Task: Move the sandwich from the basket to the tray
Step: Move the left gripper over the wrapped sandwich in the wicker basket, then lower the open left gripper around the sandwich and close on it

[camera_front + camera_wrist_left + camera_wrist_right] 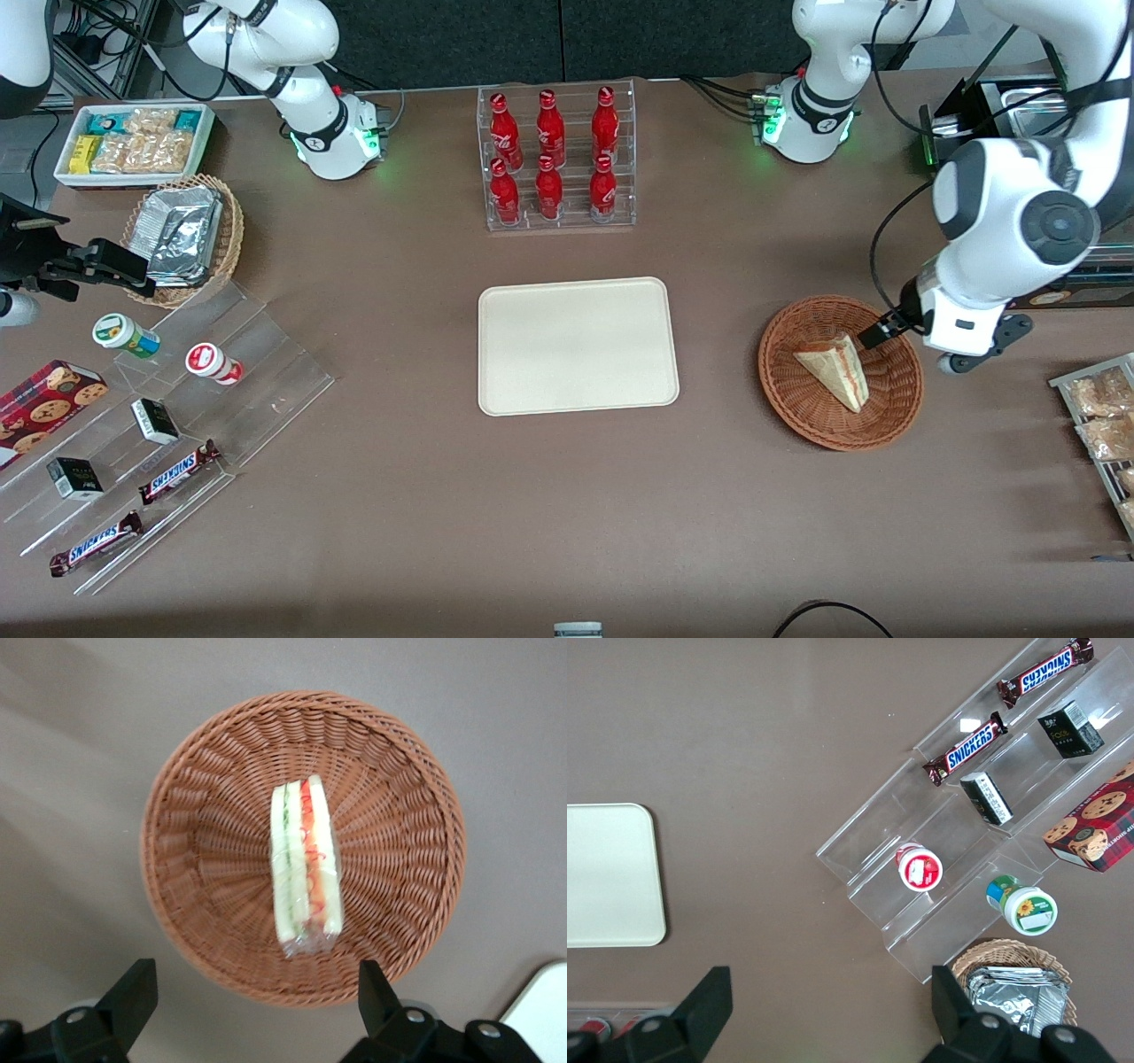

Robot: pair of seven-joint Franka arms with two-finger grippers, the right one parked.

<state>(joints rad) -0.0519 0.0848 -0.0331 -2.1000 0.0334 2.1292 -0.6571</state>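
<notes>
The table fills the front view, and your work sits at its right side; the tray lies bare at centre frame, well apart from the basket at right of centre; the sandwich rests in the basket's bowl, wrapped in clear film, its pale face up in the front view and its striped cut edge toward the wrist camera.

You are, by my reading, at the reach-and-grasp step, nothing lifted yet; bring the gripper straight down over the wedge so its fingers straddle the two bread faces rather than the long cut edge; close softly, since bread squashes and film slips; keep clear of the wicker rim as you descend.

The left arm bends in from the right edge of the front view, wrist low beside the basket's upper right rim; the gripper hangs above the basket, fingers spread wide and holding nothing.
</notes>
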